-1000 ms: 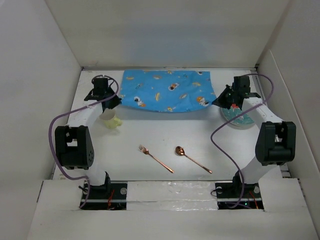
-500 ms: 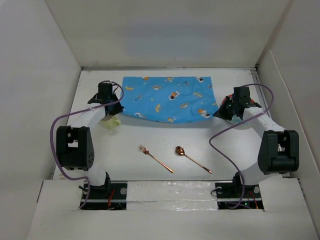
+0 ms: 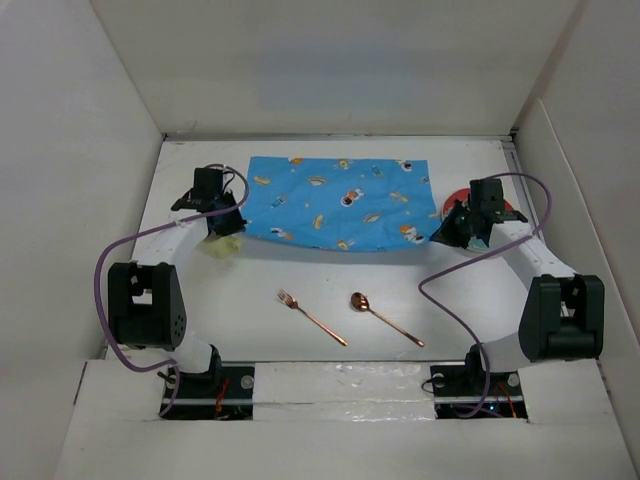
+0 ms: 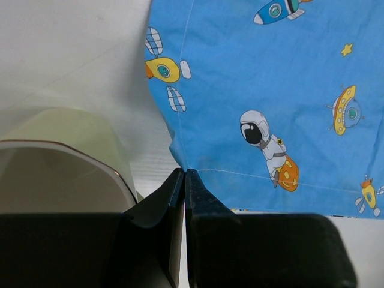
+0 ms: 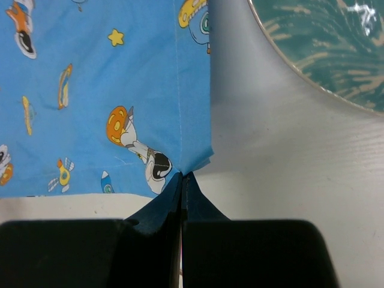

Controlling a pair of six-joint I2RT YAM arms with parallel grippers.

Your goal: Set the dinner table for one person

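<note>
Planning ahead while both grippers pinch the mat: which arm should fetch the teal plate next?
Right, probably. The right gripper, shut on the mat at its near corner, sits just beside the plate. The left gripper holds the opposite near corner, by the pale cup, across the mat from the plate.

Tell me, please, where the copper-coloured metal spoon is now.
In the top view, the copper-coloured metal spoon lies on the flat white tabletop, front centre, just right of the copper-coloured metal fork, with the blue printed cloth mat beyond them.
</note>
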